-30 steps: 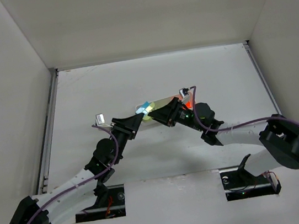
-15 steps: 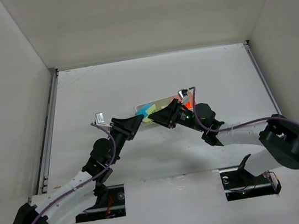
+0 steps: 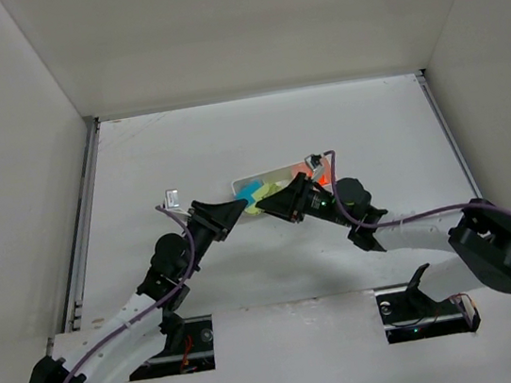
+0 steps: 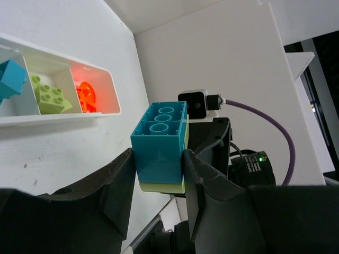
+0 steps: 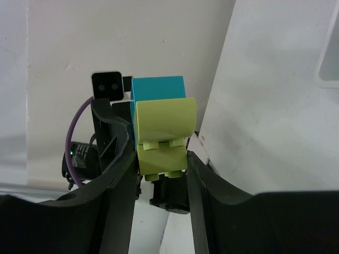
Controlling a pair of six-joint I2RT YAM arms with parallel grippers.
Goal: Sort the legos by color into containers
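A joined stack of legos hangs between both grippers: teal-blue bricks (image 4: 159,140) with light yellow-green bricks (image 5: 161,151) on their right side. My left gripper (image 4: 159,172) is shut on the teal part. The right gripper (image 5: 161,166) is shut on the yellow-green part. From above, the stack (image 3: 256,197) sits just in front of the white tray (image 3: 276,169). The tray (image 4: 63,116) holds a teal lego (image 4: 9,79) in one compartment, a yellow-green one (image 4: 52,98) in the middle and an orange-red one (image 4: 85,95) in the end compartment.
Both arms angle inward and meet at the table's middle, fingertips almost touching. White walls enclose the table on three sides. A corner of the tray (image 5: 331,63) shows at the right edge of the right wrist view.
The right gripper has drifted slightly toward the near edge. Neither grip has changed.
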